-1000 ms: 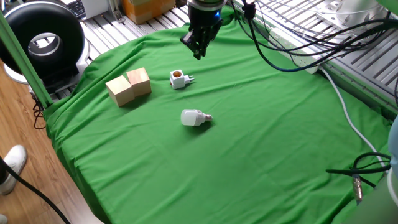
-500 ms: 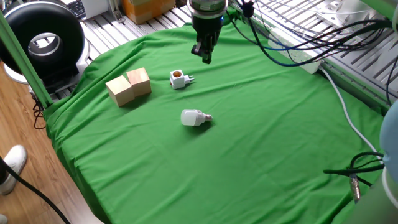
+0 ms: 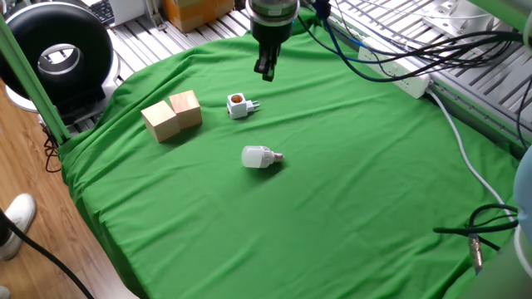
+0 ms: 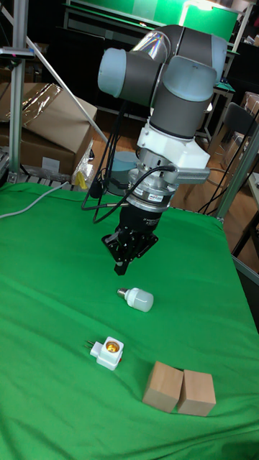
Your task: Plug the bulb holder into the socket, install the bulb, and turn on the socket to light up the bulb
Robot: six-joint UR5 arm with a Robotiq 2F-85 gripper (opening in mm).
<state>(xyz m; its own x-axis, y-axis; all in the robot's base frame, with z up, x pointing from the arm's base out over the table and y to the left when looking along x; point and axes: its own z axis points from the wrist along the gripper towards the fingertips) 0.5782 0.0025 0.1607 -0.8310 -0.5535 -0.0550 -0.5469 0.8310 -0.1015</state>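
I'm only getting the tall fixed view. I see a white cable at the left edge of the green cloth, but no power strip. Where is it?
Observer: In the fixed view, the long white power strip lies at the green cloth's edge, beside grey metal rails, with black cables hanging over it.
Operator: And what's out past the wooden blocks, off the cloth?
Observer: Past the two pale wooden blocks, off the cloth, stands a black ring-shaped device.
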